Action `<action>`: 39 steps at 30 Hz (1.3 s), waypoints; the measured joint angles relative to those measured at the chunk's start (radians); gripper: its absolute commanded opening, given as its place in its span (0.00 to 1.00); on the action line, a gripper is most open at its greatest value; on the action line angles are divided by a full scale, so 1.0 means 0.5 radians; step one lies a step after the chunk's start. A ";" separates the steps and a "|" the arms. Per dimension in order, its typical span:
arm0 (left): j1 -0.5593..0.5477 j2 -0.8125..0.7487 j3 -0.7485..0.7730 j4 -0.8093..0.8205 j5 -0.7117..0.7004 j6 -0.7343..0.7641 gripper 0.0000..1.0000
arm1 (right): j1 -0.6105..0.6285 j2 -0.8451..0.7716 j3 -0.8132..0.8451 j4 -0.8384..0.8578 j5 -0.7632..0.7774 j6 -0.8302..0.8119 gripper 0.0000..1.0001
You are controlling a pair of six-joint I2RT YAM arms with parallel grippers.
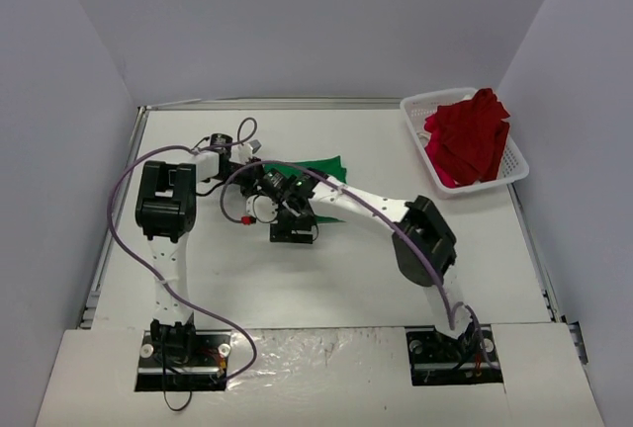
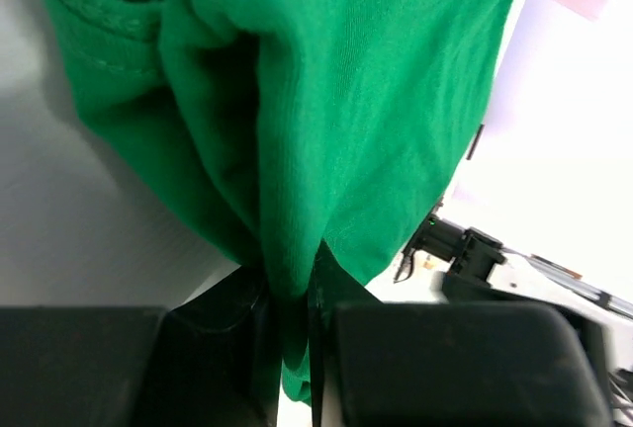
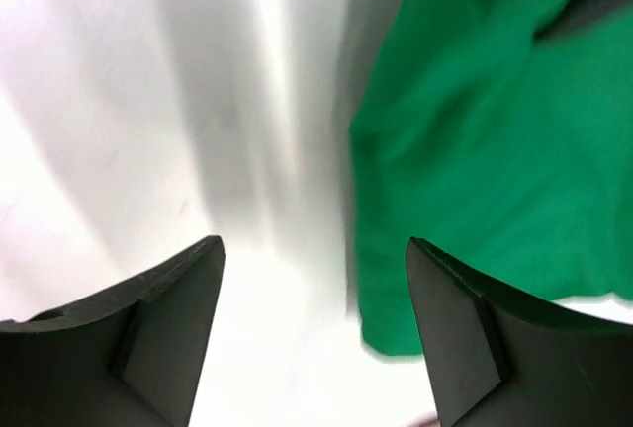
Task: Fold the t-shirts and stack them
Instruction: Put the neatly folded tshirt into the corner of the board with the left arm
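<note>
Step in hand: moving the green t-shirt (image 2: pixel 326 101), which lies folded mid-table, to the left.
- Left gripper (image 2: pixel 292 300): clamped tight on a bunched pleat of fine, soft green knit, with a stitched hem showing.
- Right gripper (image 3: pixel 312 298): wide and empty, over the bare white table (image 3: pixel 148 101) just beside the shirt's edge.
- Red t-shirt (image 1: pixel 470 135): heaped in the white lattice basket (image 1: pixel 515 164), far right.

Next, probably: the right claw moves away while the left drags the folded shirt to the far left.

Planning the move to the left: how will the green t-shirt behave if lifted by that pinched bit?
Probably floppy: the green t-shirt bunches into deep folds where the left gripper pinches it, so the rest should sag and trail. Likely light for its size, being thin knit cloth. It seems unlikely to slip, though only a narrow bunch is caught.
</note>
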 measured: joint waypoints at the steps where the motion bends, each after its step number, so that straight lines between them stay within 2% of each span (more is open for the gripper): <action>1: 0.006 -0.005 0.000 -0.013 -0.018 0.022 0.02 | -0.001 -0.119 -0.125 0.009 -0.003 -0.021 0.71; 6: 0.081 -0.026 0.014 -0.137 -0.085 0.128 0.02 | -0.128 -0.737 -0.486 -0.072 -0.038 -0.135 0.73; 9: 0.161 -0.026 0.089 -0.270 -0.167 0.229 0.02 | -0.416 -1.019 -0.574 -0.047 -0.041 -0.164 0.73; 12: 0.252 -0.026 0.210 -0.421 -0.267 0.355 0.02 | -0.690 -1.154 -0.694 -0.017 -0.015 -0.155 0.73; 18: 0.380 0.065 0.716 -0.829 -0.468 0.646 0.02 | -0.864 -1.150 -0.964 -0.002 -0.163 -0.112 0.73; 21: 0.417 0.157 0.974 -0.985 -0.559 0.777 0.02 | -0.912 -1.146 -0.992 0.004 -0.266 -0.098 0.73; 31: 0.669 0.859 2.139 -1.537 -0.804 1.069 0.03 | -1.033 -1.130 -1.006 0.059 -0.411 -0.062 0.74; 35: 0.786 0.922 2.229 -1.615 -0.908 1.129 0.03 | -1.118 -1.128 -1.019 0.061 -0.462 -0.060 0.74; 39: 0.847 0.856 2.132 -1.559 -1.031 1.170 0.03 | -1.189 -1.120 -1.019 0.065 -0.507 -0.056 0.74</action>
